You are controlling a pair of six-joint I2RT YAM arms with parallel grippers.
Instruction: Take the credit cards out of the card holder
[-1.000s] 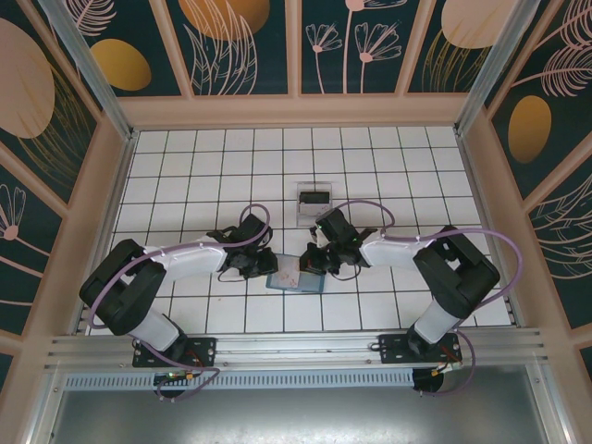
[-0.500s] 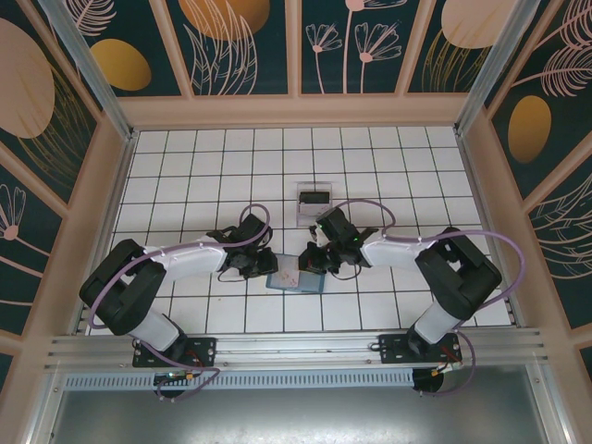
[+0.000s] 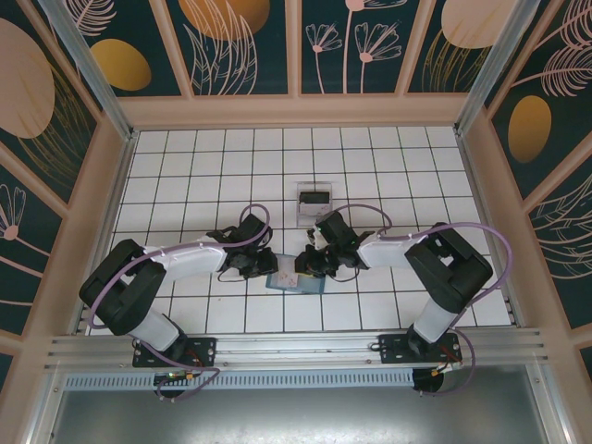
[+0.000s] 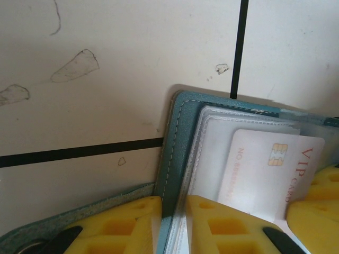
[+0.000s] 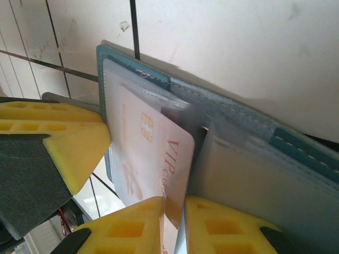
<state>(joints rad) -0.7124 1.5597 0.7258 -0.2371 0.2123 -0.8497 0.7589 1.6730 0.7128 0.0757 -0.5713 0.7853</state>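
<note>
1. Our left pincer (image 4: pixel 172 206) is clamping, nearly closed, on the teal cover edge of the card holder (image 4: pixel 177 121) and pinning it against the desk (image 3: pixel 185 166).
2. Our right pincer (image 5: pixel 175 206) is standing with its jaws narrowly apart around one corner of the pale pink card (image 5: pixel 153 153). We cannot tell whether the pads are pressing on it or merely bracketing it.
3. We are judging the main risk to be a slip: the hold is sitting on a corner only, so a pull could leave the card behind or twist it in its clear sleeve (image 4: pixel 212 137).
4. We are also expecting that a skewed pull could drag the sleeve along, bending the card or tugging the holder out of the left pincer.
5. The two pincers are working just beside each other, so a sideways move is risking a knock between them.
6. The card holder is lying open near the desk's near edge, about midway between its side edges, with the pale pink card sticking partly out of the sleeve.
7. The clear tray (image 3: pixel 314 211), sitting towards the desk's middle, is carrying the dark card (image 3: pixel 315 197).
</note>
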